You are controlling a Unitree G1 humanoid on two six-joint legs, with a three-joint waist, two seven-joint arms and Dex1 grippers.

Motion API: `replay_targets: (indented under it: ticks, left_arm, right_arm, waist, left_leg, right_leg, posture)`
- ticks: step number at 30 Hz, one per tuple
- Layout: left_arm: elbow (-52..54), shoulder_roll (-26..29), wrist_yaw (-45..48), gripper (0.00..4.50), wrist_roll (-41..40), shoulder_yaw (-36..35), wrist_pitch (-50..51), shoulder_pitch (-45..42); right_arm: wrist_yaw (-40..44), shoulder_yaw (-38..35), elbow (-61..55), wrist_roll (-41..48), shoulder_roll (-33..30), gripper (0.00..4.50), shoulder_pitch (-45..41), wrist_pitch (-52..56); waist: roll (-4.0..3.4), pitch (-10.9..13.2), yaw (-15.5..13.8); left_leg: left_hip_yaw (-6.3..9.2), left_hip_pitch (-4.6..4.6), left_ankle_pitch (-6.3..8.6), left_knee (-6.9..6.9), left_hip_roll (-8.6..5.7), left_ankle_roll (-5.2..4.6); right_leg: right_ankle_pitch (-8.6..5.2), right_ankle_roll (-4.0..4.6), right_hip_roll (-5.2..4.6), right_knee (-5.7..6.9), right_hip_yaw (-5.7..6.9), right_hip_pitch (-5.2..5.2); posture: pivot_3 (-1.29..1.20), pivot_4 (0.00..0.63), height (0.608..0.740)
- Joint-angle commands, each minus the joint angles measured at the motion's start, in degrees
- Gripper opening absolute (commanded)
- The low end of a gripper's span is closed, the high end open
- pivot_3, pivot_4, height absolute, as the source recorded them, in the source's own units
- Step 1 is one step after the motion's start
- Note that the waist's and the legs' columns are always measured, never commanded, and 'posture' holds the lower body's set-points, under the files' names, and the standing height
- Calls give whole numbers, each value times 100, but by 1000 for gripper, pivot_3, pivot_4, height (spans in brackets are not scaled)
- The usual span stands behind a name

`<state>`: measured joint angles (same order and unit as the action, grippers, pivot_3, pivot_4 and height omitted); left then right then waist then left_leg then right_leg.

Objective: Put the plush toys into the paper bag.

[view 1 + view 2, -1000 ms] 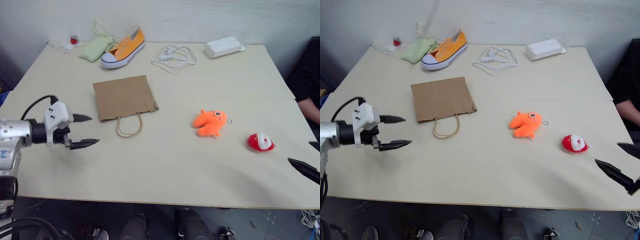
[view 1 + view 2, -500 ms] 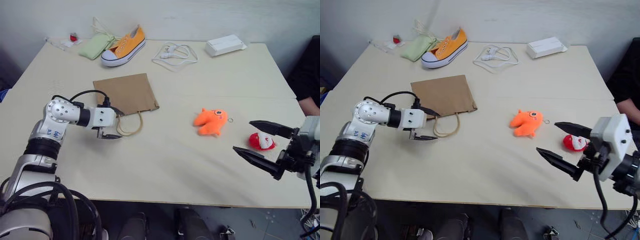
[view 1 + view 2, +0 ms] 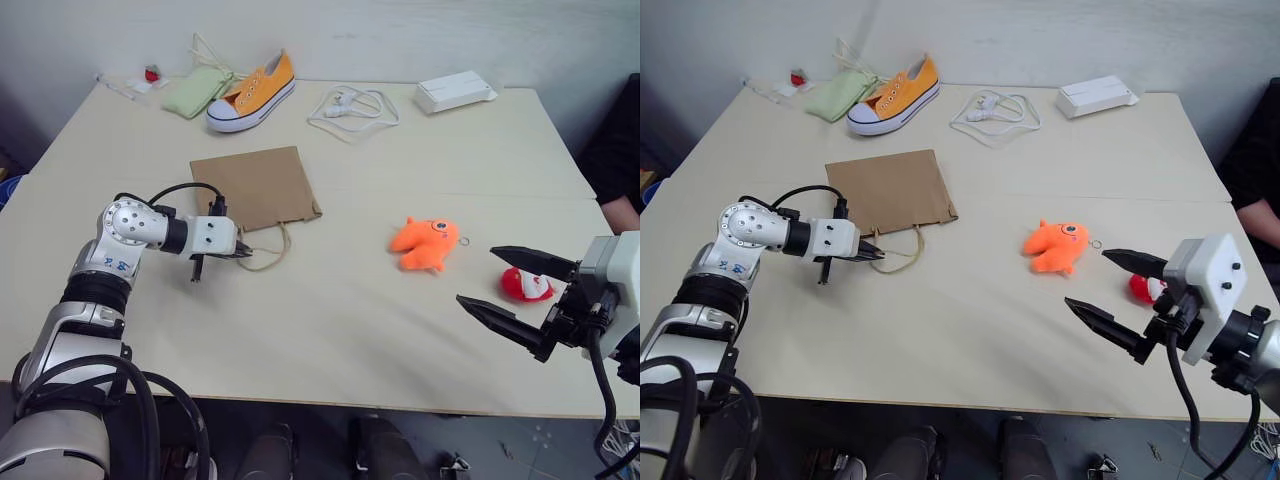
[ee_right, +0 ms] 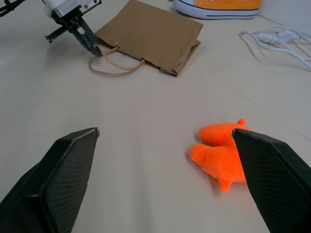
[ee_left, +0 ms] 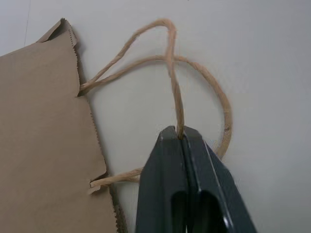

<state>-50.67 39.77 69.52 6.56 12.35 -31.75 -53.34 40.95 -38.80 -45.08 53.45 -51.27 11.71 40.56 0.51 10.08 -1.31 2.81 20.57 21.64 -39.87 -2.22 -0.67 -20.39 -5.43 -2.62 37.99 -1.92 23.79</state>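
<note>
1. Left gripper: fingers pressed together, clamped on one cord handle of the paper bag; wrist view shows the cord running straight into the pinch, lifted off the second handle loop, which lies flat on the table
2. Paper bag lies flat, left of centre, mouth and handles facing the near edge; left gripper sits at the handles, just near-left of the bag's near edge
3. Right gripper: fingers wide apart, holding nothing, hovering over the near-right part of the table, pointing left
4. Orange fish: on the table right of centre, well apart from the bag, just beyond the right gripper's fingertips; in the right wrist view it sits beside one finger, contact not clear
5. Red-and-white toy: on the table right of the fish, near the right edge, partly hidden behind the right gripper's far finger; between the fingers or behind them, cannot tell
6. Both toys are outside the bag
7. Far side, left to right: pale green pouch, orange sneaker touching it, white cable, white box
8. Small red item at the far-left corner, too small to identify
9. Person's dark sleeve at the right edge
</note>
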Motion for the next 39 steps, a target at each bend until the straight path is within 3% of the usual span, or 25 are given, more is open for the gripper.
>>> replay_targets:
  ticks: [1,4,8,14,19,21,22,24,26,35,39]
  left_arm:
    - [90,-105,256,17,-303,-155,407,-172]
    - [634,-255,907,17,-987,-381,1567,-124]
    - [2030,-283,1587,17,-2058,-595,3842,77]
    - [3734,-651,873,17,-3258,-882,6682,161]
    - [4489,-1052,242,17,-3695,-975,7511,271]
    - [4728,-1214,123,17,-3769,-885,7537,366]
    - [4834,-1254,112,0,-3825,-866,7564,410]
    - [5007,-1223,145,0,-3915,-892,7631,473]
    - [5148,-1081,215,0,-3995,-942,7667,518]
    - [5247,-748,105,0,-4181,-1116,7718,578]
    - [5281,-733,45,0,-4173,-1097,7672,599]
  right_arm:
    - [28,-81,-149,102,-112,4500,-66,-77]
    - [48,-61,-160,156,-157,4500,-144,-78]
    - [-29,121,-205,515,-235,4500,-309,68]
    - [-419,1265,-200,104,-154,4500,-849,-11]
    - [-601,2409,139,-740,92,4500,-1441,-239]
    - [-657,3181,609,-1280,395,4500,-1970,-383]
    - [-614,3552,860,-1552,551,4091,-2213,-489]
    - [-534,4106,1386,-2005,864,3904,-2646,-679]
    - [-473,4578,1992,-2432,1174,3393,-3076,-905]
    - [-14,5342,3494,-3390,2170,232,-4105,-1596]
    - [157,5548,3975,-3710,2467,66,-4421,-1823]
  waist:
    - [1,-1,-3]
    - [1,-1,-2]
    - [1,-1,8]
    - [1,-1,45]
    - [2,-2,59]
    - [7,-4,121]
    - [8,-5,144]
    - [5,-5,139]
    - [15,-9,211]
    - [12,-11,298]
    - [11,-11,315]
  left_leg:
    - [0,0,1,-2,0,-1]
    - [0,4,2,-6,-1,-3]
    - [9,15,2,-14,1,-4]
    - [14,15,2,-21,1,-4]
    - [15,15,2,-26,-1,-3]
    - [13,16,1,-25,-1,-3]
    - [13,14,1,-26,-1,-2]
    - [12,11,0,-27,-2,0]
    - [16,20,-2,-23,-3,4]
    - [13,65,-5,-51,-10,9]
    - [13,65,-5,-55,-10,10]
  right_leg:
    - [0,-1,0,0,0,-1]
    - [1,-3,0,6,1,-2]
    - [2,-3,0,20,5,2]
    - [2,-3,0,26,3,1]
    - [2,-3,-1,23,3,3]
    - [2,-3,0,25,2,8]
    - [2,-3,1,20,1,8]
    - [2,-3,1,17,-1,7]
    - [2,-2,0,23,3,21]
    - [4,1,-3,86,7,77]
    - [4,1,-3,86,11,79]
  posture:
    - [0,150,740]
    - [0,150,740]
    - [0,150,740]
    - [0,150,740]
    - [0,150,740]
    - [0,150,740]
    - [0,150,740]
    - [0,150,740]
    - [0,150,740]
    - [0,150,740]
    - [0,150,740]
